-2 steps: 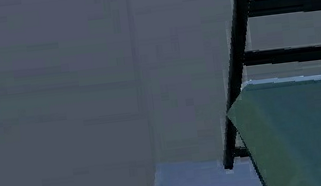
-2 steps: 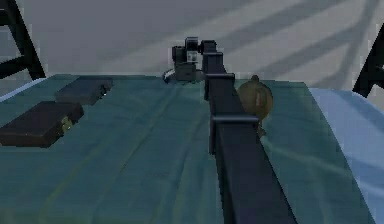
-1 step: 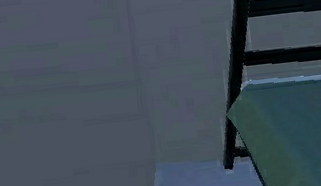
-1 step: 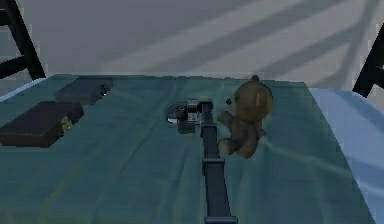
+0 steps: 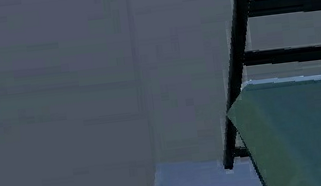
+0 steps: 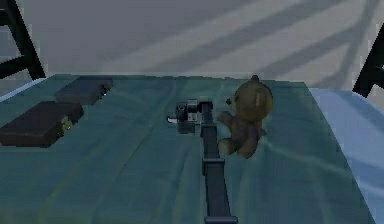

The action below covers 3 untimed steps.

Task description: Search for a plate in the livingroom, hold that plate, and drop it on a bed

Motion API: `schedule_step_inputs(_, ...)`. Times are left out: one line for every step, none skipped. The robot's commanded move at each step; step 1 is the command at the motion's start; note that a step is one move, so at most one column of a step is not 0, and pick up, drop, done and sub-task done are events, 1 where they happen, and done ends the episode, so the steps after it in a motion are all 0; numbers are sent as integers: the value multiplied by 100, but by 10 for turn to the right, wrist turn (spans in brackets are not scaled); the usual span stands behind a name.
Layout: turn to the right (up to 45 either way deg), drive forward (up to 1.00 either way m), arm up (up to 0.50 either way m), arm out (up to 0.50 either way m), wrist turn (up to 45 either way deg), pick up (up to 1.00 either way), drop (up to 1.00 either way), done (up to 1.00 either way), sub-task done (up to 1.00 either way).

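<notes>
The bed [image 6: 120,170] has a teal cover that spreads across the arm side view. My arm [image 6: 212,170] reaches out over it as a dark bar. The gripper [image 6: 180,116] sits at the arm's far end above the cover, with a small pale shape at it. I cannot tell whether it holds anything. A corner of the same teal bed [image 5: 293,126] appears at the forward view's lower right, with its black frame [image 5: 241,62] rising beside it.
A brown teddy bear [image 6: 248,118] sits on the cover just right of the arm. Two dark flat cases [image 6: 40,122] [image 6: 85,90] lie at the left. Black frame rails [image 6: 20,45] stand at the bed's far corners. A grey wall [image 5: 68,91] faces the forward view.
</notes>
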Motion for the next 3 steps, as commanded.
schedule_step_inputs(0,0,10,0,0,0,0,0,0)
schedule_step_inputs(0,0,0,-8,0,0,0,0,0)
schedule_step_inputs(0,0,0,0,0,0,0,100,0)
